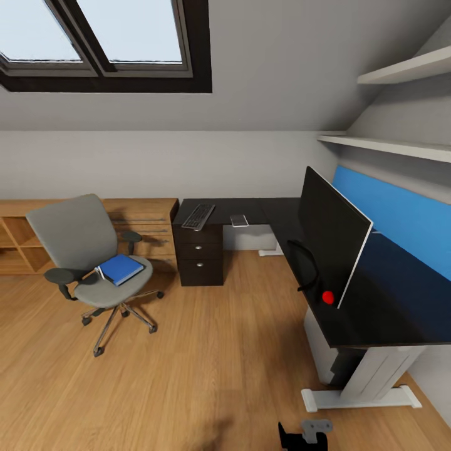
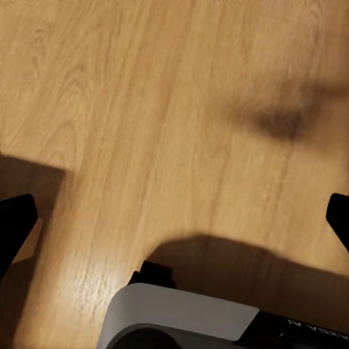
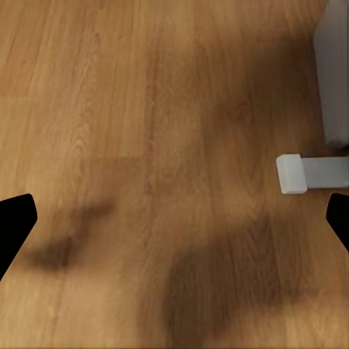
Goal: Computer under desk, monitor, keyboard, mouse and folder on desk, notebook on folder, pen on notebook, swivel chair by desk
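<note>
**Folder on chair, far left of you**

The folder (image 1: pixel 121 269) lies flat on the swivel chair (image 1: pixel 88 250) seat, mid-left of frame, long axis angled toward upper right. It's well apart from both arms; left is nearer.

Desk (image 1: pixel 351 294) w/ monitor (image 1: pixel 332 235) sits right, keyboard (image 1: pixel 198 216) upper centre. Open floor between.

Left gripper (image 2: pixel 174 218) & right gripper (image 3: pixel 174 218): spread wide, empty.

Soft, even daylight comes down from the skylight (image 1: pixel 94 37), whose panes are washed out almost white. The floor (image 1: pixel 207 351) looks warm and evenly lit, with faint shadows under the chair (image 1: pixel 94 250) and a darker one under the desk (image 1: pixel 376 300). The wide head view bends the edges. In the wrist views, blurry dark patches smudge the boards.
</note>
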### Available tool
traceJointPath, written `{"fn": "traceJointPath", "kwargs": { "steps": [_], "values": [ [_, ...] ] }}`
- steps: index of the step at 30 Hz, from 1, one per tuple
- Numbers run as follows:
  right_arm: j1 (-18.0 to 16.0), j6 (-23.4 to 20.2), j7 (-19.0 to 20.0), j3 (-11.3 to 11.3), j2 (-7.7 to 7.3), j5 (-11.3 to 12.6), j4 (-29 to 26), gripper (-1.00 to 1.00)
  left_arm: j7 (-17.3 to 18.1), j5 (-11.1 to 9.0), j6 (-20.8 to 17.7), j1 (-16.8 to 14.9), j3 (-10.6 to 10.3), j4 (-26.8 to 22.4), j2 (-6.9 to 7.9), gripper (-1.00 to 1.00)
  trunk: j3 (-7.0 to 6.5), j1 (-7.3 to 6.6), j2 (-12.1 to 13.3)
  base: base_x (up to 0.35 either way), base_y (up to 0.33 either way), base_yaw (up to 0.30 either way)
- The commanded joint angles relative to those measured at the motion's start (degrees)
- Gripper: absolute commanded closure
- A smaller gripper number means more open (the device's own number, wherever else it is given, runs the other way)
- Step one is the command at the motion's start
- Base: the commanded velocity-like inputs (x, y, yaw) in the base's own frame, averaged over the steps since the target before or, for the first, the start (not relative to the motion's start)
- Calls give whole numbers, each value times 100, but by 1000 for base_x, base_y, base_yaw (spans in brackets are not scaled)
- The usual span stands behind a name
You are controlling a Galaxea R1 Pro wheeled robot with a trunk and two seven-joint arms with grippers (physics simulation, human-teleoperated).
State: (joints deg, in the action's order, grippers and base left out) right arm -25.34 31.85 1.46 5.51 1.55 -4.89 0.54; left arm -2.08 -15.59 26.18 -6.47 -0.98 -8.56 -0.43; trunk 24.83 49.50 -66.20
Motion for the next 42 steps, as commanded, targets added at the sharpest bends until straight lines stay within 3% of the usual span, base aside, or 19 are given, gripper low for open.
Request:
{"fn": "traceJointPath", "kwargs": {
  "steps": [1,7,18,25,27,30,36,42],
  "values": [
    [-4,23,12,53,-2,-47,4,-100,-21,-6,18,-3,-14,3,-1,-100,6,0,-4,0,0,0],
    [-4,57,-6,55,-60,-35,0,-100,-21,-6,18,-3,-23,3,-16,-100,6,0,-4,0,0,0],
    [-5,78,-122,81,-195,426,-8,-100,-20,-5,19,-3,-25,3,-18,-100,6,0,-4,-141,-130,0],
    [-4,87,-135,87,-243,507,-10,-100,-20,-5,19,-3,-25,3,-12,-100,6,0,-4,-155,-147,0],
    [-3,96,-134,107,-322,612,-10,-100,-20,-8,19,-3,-25,3,-11,-100,6,0,-4,-44,-42,0],
    [-5,115,-110,219,-465,1039,-13,-100,-20,-10,19,-3,-25,3,-9,-100,6,0,-4,-19,-18,0],
    [-4,235,-63,285,-546,1469,-16,-100,-20,-13,19,-3,-25,3,-7,-100,6,0,-4,-6,-6,0],
    [-4,381,-53,295,-563,1548,-11,-100,-20,-14,19,-3,-24,3,-2,-100,6,0,-4,0,0,0]
  ]
}}
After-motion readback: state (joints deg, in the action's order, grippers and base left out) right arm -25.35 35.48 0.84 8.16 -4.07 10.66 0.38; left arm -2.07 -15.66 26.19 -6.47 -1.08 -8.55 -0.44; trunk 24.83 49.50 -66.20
